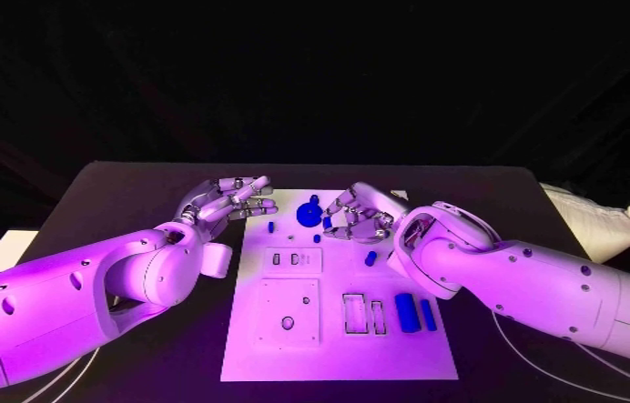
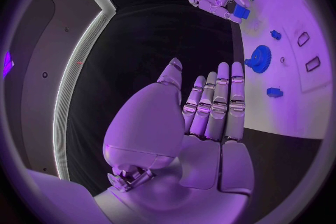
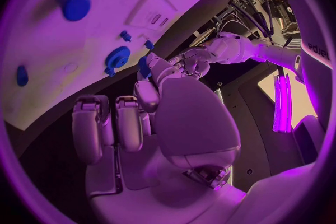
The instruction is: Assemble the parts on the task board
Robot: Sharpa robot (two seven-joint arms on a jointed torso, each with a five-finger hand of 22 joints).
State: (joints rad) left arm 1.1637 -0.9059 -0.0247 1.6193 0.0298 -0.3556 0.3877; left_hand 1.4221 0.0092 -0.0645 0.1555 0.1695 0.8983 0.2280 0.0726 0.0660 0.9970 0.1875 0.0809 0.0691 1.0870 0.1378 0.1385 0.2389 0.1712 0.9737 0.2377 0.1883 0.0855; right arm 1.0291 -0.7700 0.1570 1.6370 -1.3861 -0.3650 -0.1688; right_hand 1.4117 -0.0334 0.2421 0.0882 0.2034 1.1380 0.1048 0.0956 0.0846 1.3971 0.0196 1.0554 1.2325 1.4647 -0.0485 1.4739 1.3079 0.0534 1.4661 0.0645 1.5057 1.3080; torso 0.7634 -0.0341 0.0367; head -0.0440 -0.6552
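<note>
The right hand (image 1: 357, 214) hovers over the far end of the task board (image 1: 339, 330), its fingers curled round a small blue part (image 2: 241, 11) — the left wrist view shows the piece pinched at the fingertips, clear of the plate. Just beside it on the board lies the blue gear (image 1: 309, 214), with smaller blue pegs (image 1: 272, 226) nearby and two blue cylinders (image 1: 415, 313) lying next to the slots at the near right. The left hand (image 1: 231, 201) holds nothing; its fingers are straight and slightly apart, poised at the board's left edge above the dark tabletop (image 1: 118, 194).

The step in hand looks like carrying the pinched part to its seat. Which socket it belongs in is hard to tell, as the piece is mostly hidden — possibly one near the gear. The next move calls for lining the part up over its hole and lowering it squarely, while the left hand stands ready to steady the board.
</note>
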